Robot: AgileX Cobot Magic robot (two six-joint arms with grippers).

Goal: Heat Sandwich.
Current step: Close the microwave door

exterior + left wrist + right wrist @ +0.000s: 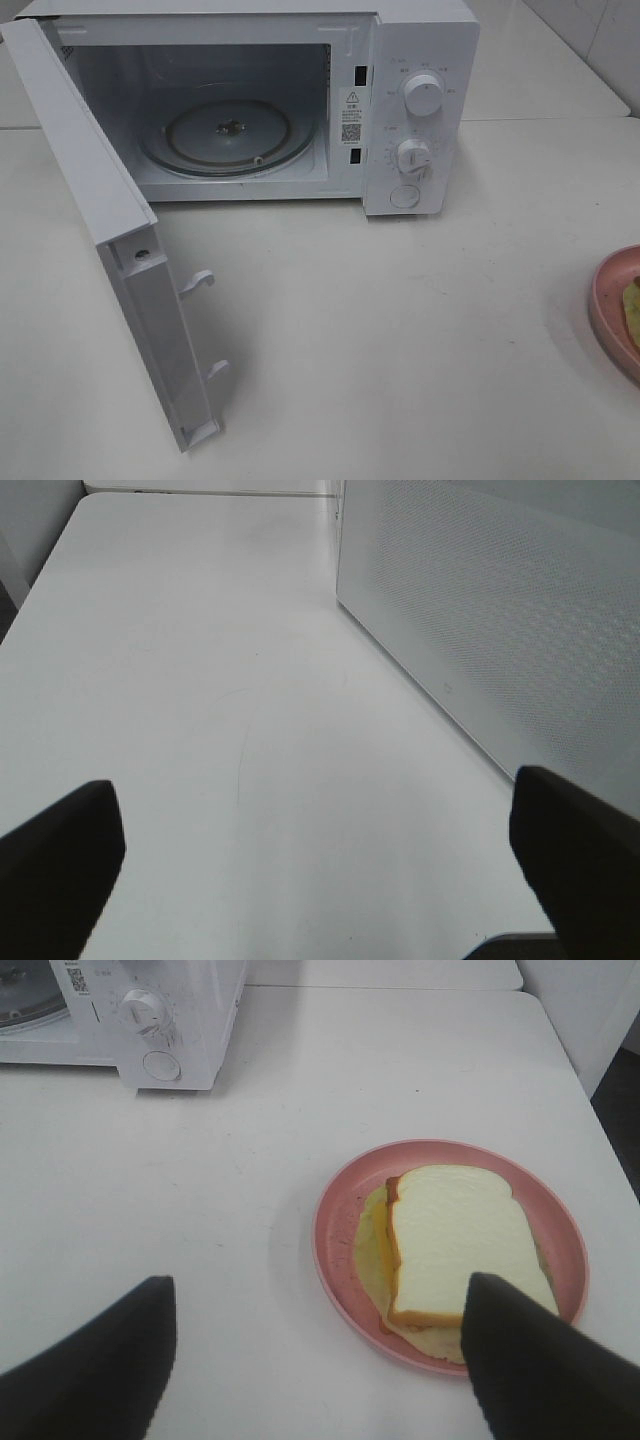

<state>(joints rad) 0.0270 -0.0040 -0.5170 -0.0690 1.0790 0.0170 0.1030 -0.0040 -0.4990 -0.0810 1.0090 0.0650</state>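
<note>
Dark blunt right claw (318, 1360) apart, soft square sandwich (455, 1250), round pink plate (340, 1200)

The left black two-fingered pincer (320, 855) hangs with its jaws spread wide; the right black pincer (320, 1355) is likewise parted, gripping nothing.

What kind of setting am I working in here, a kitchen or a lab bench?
Probably a kitchen-style test bench: a white microwave with its door open, and a sandwich on a pink plate, all on a plain white table.

microwave (420, 110) sticker and dial print, illegible
</note>
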